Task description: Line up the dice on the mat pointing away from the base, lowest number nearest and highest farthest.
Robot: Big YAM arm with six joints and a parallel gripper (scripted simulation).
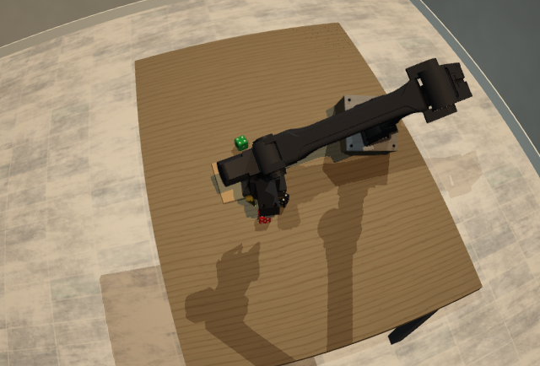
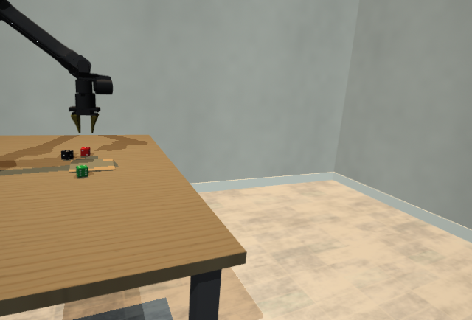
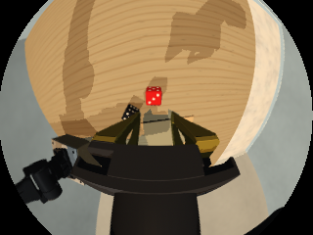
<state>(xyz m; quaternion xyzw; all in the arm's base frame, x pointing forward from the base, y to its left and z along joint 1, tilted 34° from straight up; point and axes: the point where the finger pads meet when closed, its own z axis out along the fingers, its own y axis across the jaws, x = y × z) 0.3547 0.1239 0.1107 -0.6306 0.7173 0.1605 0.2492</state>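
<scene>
My gripper is partly open and empty, pointing down high above the table. The mat lies on the table below, partly hidden by the arm in the top view and shaded. A red die stands on the table off the mat. A black die stands on the table beside it, on the base side, partly hidden by the gripper in the top view. A green die stands off the mat's opposite side. Top numbers are not surely readable.
The robot's base plate stands at the table's right side in the top view. The arm reaches from there over the mat. The table ends in an open edge beyond the mat. Arm shadows cross it.
</scene>
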